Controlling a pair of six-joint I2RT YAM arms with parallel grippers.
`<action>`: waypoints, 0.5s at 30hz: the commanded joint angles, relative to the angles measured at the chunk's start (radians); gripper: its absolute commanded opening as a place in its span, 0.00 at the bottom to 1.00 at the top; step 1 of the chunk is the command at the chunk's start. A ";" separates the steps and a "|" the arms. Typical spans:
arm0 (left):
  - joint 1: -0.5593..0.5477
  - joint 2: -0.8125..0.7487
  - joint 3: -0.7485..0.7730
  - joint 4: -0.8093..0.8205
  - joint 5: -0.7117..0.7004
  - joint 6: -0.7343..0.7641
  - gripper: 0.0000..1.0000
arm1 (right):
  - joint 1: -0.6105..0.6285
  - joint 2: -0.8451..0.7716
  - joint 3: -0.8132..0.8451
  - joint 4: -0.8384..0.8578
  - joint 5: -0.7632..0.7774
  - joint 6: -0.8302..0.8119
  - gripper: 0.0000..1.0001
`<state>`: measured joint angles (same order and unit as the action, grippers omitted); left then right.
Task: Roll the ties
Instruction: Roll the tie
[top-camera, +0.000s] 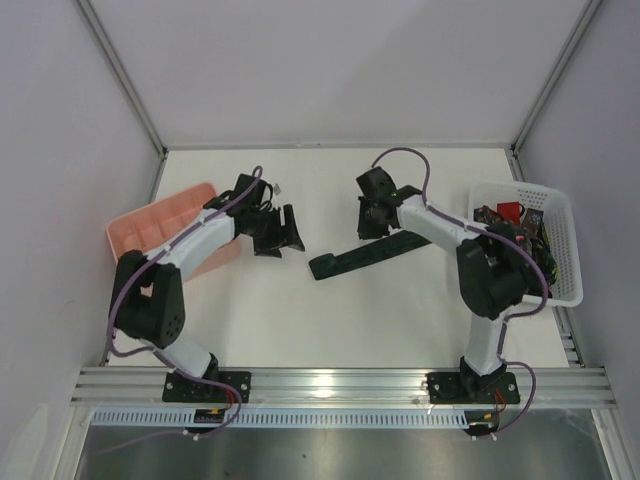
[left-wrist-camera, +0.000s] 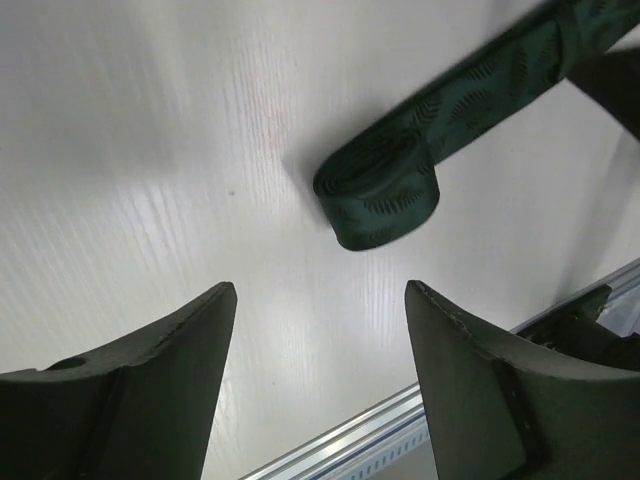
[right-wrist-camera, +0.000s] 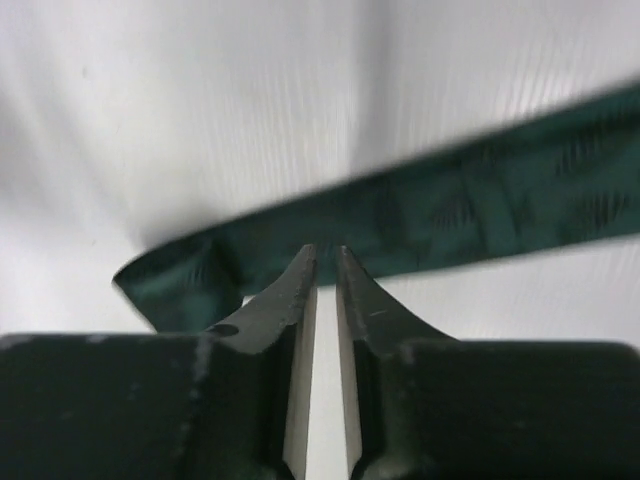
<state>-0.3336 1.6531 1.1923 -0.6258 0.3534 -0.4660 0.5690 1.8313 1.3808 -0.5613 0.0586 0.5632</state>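
A dark green patterned tie (top-camera: 365, 253) lies flat across the middle of the table, its left end turned into a small loose coil (left-wrist-camera: 380, 190). My left gripper (top-camera: 280, 240) hangs open and empty just left of and behind that coil; in the left wrist view the gripper (left-wrist-camera: 318, 288) has its jaws wide apart over bare table. My right gripper (top-camera: 372, 228) hovers over the tie's middle. In the right wrist view the gripper (right-wrist-camera: 327, 250) is shut to a thin slit with nothing in it, and the tie (right-wrist-camera: 450, 215) lies blurred beyond the tips.
A white lattice basket (top-camera: 560, 215) at the right edge holds more ties, one of them red (top-camera: 508, 210). A pink compartment tray (top-camera: 150, 225) sits at the left edge, under the left arm. The metal rail runs along the table's near edge.
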 joint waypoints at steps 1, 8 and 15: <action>-0.002 -0.119 -0.091 0.023 0.039 -0.026 0.75 | -0.003 0.170 0.148 -0.086 -0.048 -0.177 0.14; 0.001 -0.199 -0.149 0.012 0.038 -0.095 0.72 | 0.041 0.227 0.160 -0.088 -0.030 -0.145 0.00; 0.022 -0.199 -0.195 -0.002 0.016 -0.135 0.72 | 0.083 0.266 0.095 0.001 -0.097 -0.098 0.00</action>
<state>-0.3283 1.4891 1.0248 -0.6235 0.3702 -0.5602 0.6312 2.0773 1.5097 -0.5915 0.0071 0.4469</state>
